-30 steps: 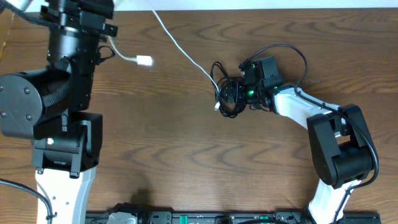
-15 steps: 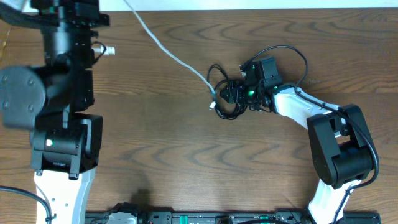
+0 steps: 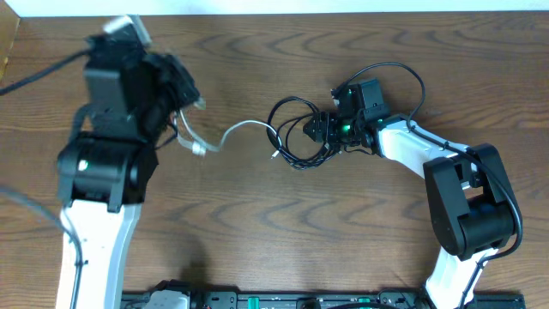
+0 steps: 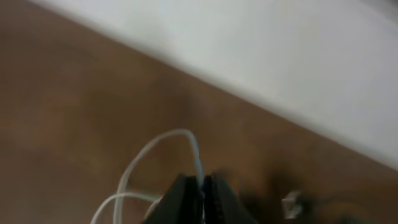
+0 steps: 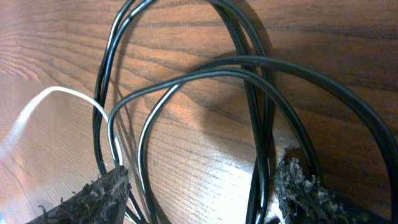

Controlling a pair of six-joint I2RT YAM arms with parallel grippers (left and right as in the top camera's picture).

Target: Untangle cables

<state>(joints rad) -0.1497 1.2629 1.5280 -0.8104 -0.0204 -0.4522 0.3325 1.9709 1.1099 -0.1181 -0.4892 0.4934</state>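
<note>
The white cable (image 3: 244,126) lies slack from my left gripper (image 3: 187,107) across the table to the black cable (image 3: 300,144), which lies in loose loops mid-table. A small white plug (image 3: 198,148) hangs below the left gripper. In the left wrist view the left gripper (image 4: 201,190) is shut on the white cable (image 4: 186,134). My right gripper (image 3: 316,129) sits over the black loops. In the right wrist view the right gripper (image 5: 202,193) is open, with several strands of black cable (image 5: 255,124) running between its fingers and the white cable (image 5: 62,92) at the left.
The right arm's own thicker black wire (image 3: 413,79) arcs behind its wrist. A white surface (image 3: 343,6) borders the table's far edge. A strip of equipment (image 3: 257,300) lies along the front edge.
My left arm has swung down and right toward the middle, still holding the white cable, which has gone from taut to slack. The black loops have spread leftward. The right arm has stayed put.
</note>
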